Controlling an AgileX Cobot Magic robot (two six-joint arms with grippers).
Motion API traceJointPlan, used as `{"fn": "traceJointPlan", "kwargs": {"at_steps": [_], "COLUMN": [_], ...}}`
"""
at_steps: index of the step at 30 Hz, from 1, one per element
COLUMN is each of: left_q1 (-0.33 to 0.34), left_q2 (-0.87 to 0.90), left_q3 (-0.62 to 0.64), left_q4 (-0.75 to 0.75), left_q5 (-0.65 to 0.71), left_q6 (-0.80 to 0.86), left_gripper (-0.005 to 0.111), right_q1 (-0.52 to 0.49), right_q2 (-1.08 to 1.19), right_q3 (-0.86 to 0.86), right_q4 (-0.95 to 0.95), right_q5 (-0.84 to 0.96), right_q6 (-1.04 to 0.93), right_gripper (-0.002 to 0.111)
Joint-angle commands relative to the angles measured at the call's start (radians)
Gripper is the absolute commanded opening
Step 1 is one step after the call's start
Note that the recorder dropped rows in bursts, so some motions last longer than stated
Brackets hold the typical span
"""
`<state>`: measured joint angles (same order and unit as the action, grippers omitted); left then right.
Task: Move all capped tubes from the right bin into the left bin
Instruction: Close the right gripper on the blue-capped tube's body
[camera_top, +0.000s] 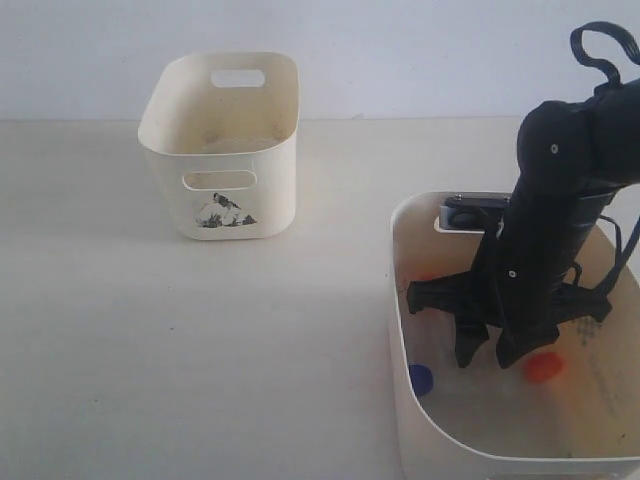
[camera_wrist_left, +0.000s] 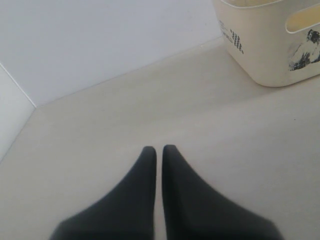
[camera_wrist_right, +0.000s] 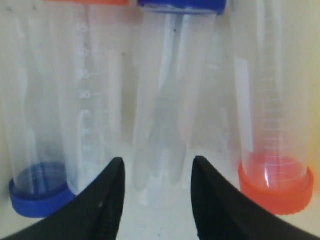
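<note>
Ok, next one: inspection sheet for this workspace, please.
Surface: pale tabletop, no marks seen.
Job's things: four capped tubes lying side by side in the right bin; left bin upright, no tube seen inside.
Clutter: nothing seen.
Grippers: left gripper shut, empty, over the tabletop; right gripper open inside the right bin, straddling one tube's end.
Cables: black cables on the right arm.
Surroundings: plain white wall.

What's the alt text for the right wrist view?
Open right gripper straddling a clear blue-capped tube that lies in the right bin. It is one of four capped tubes side by side on the cream floor, two with blue caps and two with orange.
</note>
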<state>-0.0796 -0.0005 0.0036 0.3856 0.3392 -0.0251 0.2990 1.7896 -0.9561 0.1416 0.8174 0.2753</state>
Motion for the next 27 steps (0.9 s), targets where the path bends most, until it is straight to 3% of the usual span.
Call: {"fn": "traceJointPlan", "kwargs": {"at_steps": [1,16,22,27], "left_q1": [-0.005,-0.005,-0.005,-0.005], "left_q2": [0.0,0.0,0.0,0.0], "left_q3": [-0.004,-0.004,-0.004,-0.004], "left_q4": [-0.003,-0.003,-0.003,-0.003], "left_q5": [-0.003,-0.003,-0.003,-0.003], "left_q6": [-0.01,-0.01,-0.01,-0.01], "left_gripper": [0.004,0.004,0.004,0.004], "right_q1": [-0.009,-0.009,-0.009,-0.009], "right_q2": [-0.001,0.068,0.068,0.066], "right_q3": [0.014,0.016,0.016,0.014], "right_q4": [-0.039,-0.022,-0.016,-0.016], "right_q5": [-0.013,-0.016,0.026,0.095], "right_q6": [0.006,0.009,-0.018,-0.027], "right_gripper": [0.042,0.04,0.0,0.0]}}
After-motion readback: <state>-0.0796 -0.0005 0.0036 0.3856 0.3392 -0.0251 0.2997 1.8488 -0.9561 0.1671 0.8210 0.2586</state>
